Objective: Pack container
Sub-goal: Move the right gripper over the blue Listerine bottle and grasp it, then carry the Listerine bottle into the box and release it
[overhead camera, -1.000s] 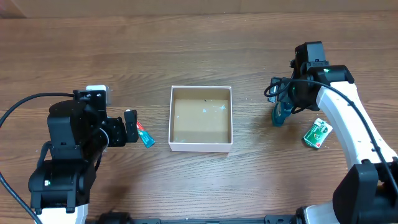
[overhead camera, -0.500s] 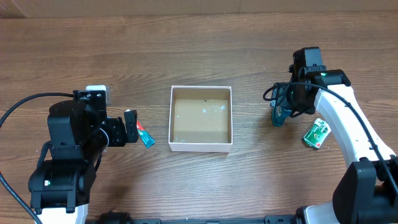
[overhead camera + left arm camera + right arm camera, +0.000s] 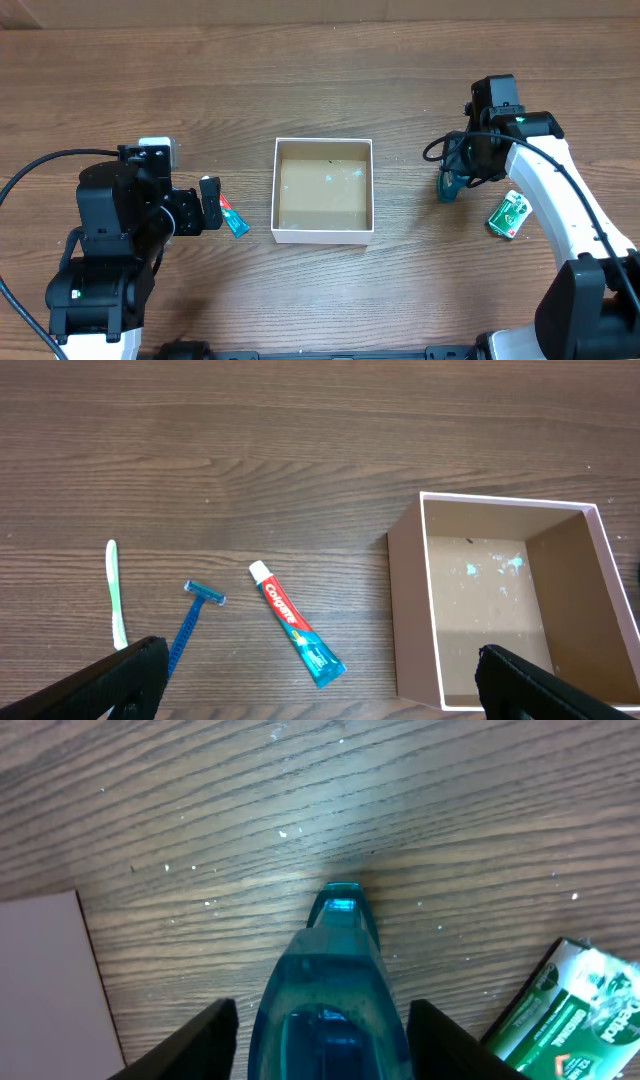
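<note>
The container (image 3: 323, 236), a square white-walled box with a bare tan floor, sits mid-table; its wall (image 3: 410, 610) is at the right of the left wrist view. A teal bottle (image 3: 446, 188) stands right of it. My right gripper (image 3: 456, 176) is down over the bottle (image 3: 325, 960). Its fingers straddle the bottle, and only thin slivers of wood show on each side (image 3: 322, 1020). My left gripper (image 3: 210, 204) hangs wide open (image 3: 320, 670) over a red-and-teal toothpaste tube (image 3: 297, 637) and holds nothing.
A blue razor (image 3: 190, 625) and a green-and-white toothbrush (image 3: 116, 595) lie left of the toothpaste tube (image 3: 232, 217). A green packet (image 3: 510, 215) lies right of the bottle, close to my right fingers (image 3: 575, 1010). The container's corner (image 3: 40, 990) shows at the left.
My right gripper has dropped a little toward the bottle and its jaws have narrowed around it. The left arm and the other objects have not moved.
</note>
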